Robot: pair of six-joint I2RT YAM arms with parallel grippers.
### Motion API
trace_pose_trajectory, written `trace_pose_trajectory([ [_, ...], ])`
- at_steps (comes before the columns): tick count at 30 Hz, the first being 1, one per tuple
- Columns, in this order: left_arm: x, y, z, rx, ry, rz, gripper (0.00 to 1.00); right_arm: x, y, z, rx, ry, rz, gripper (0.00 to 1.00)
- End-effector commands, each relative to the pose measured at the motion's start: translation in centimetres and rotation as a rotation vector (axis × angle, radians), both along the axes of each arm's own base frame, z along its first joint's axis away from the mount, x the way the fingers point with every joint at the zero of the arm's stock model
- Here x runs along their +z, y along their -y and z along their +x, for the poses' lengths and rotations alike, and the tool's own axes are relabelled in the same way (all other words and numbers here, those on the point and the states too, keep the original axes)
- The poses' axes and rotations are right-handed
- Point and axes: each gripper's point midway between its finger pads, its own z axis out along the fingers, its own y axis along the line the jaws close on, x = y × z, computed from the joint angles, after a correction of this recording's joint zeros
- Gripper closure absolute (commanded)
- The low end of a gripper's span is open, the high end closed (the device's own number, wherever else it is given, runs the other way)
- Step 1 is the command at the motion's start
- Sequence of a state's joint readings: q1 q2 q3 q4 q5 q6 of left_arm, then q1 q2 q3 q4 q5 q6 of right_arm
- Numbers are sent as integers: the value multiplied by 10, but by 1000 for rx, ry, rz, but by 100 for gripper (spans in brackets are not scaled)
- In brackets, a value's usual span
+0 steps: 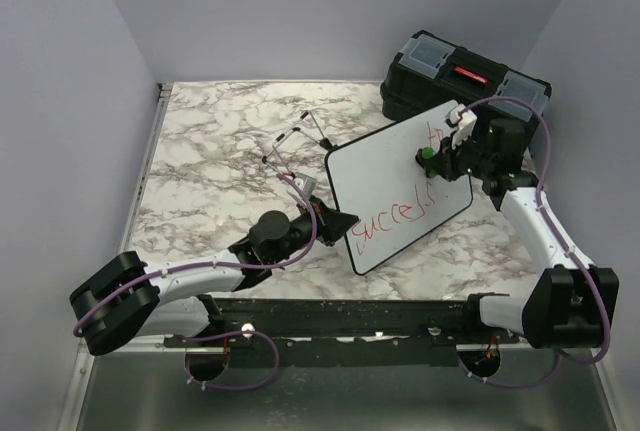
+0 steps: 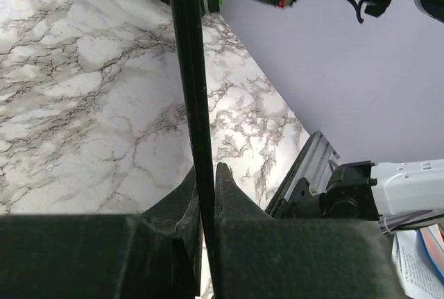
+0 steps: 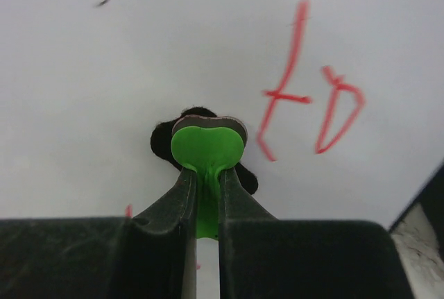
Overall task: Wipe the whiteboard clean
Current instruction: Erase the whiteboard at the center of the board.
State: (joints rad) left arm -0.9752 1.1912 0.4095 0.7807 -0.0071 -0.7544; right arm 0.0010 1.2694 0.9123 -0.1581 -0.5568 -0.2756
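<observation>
Eyes on the large white rectangular whiteboard with the thin black rim (image 1: 400,186). It stands tilted over the marble-patterned desk (image 1: 220,151), toward 3 o'clock of centre, just in front of the black plastic toolbox (image 1: 465,76) at 1 o'clock. My left jaws are clenched on the board's rim at its 8 o'clock edge, and the left wrist view shows the black edge pinched between them. My right jaws are grasping a small green-handled eraser with a black felt pad (image 3: 207,146), and the pad sits on the board face a little right of and above its middle. Red handwriting (image 1: 395,219) runs across the lower half, with more red strokes (image 3: 312,108) at 2 o'clock of the pad. I read this as wiping just begun. Next I need to sweep the pad toward those strokes, pressing lightly while the left side braces the board.
</observation>
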Motion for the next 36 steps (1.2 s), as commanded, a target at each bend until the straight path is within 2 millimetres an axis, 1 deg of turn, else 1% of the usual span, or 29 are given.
trace_pose_trajectory([
  [1, 54, 8, -21, -107, 159, -131, 100, -16, -43, -65, 363, -71, 76, 99],
  [3, 54, 7, -21, -106, 155, -134, 100, -9, -45, -56, 347, -64, 104, 99],
  [5, 54, 6, -20, -101, 154, -134, 100, 3, -44, -38, 307, -47, 121, 99],
  [8, 53, 4, -20, -94, 152, -134, 100, 31, -41, -4, 212, 2, 165, 99],
  [11, 51, 3, -20, -91, 146, -132, 100, 52, -34, 20, 129, 75, 184, 99],
  [13, 50, 3, -20, -90, 142, -133, 100, 61, -25, 35, 53, 121, 181, 99],
  [16, 49, 4, -20, -93, 138, -139, 100, 55, -9, 46, -51, 133, 138, 99],
  [17, 50, 4, -21, -94, 140, -141, 100, 48, -2, 47, -84, 124, 113, 99],
  [19, 50, 4, -21, -95, 141, -142, 100, 35, 6, 43, -111, 102, 67, 99],
  [20, 51, 4, -21, -96, 143, -142, 100, 24, 7, 37, -107, 72, 45, 99],
  [22, 52, 4, -21, -96, 146, -141, 100, 8, 6, 21, -66, 32, 9, 99],
  [24, 52, 3, -21, -96, 146, -142, 100, -6, -5, -4, 39, -12, -7, 99],
  [26, 52, 3, -21, -94, 148, -145, 100, -13, -19, -29, 168, -38, 5, 99],
  [28, 51, 3, -21, -95, 148, -145, 100, -15, -33, -49, 278, -63, 39, 99],
  [29, 51, 4, -21, -96, 149, -146, 100, -12, -38, -55, 319, -67, 55, 99],
  [30, 52, 4, -21, -97, 149, -147, 100, -9, -41, -57, 344, -66, 68, 99],
  [32, 50, 5, -21, -99, 147, -145, 100, 3, -45, -50, 340, -49, 99, 99],
  [34, 50, 5, -21, -98, 146, -146, 100, 21, -44, -32, 289, -16, 133, 99],
  [36, 48, 3, -21, -93, 143, -144, 100, 39, -39, -7, 195, 19, 167, 99],
])
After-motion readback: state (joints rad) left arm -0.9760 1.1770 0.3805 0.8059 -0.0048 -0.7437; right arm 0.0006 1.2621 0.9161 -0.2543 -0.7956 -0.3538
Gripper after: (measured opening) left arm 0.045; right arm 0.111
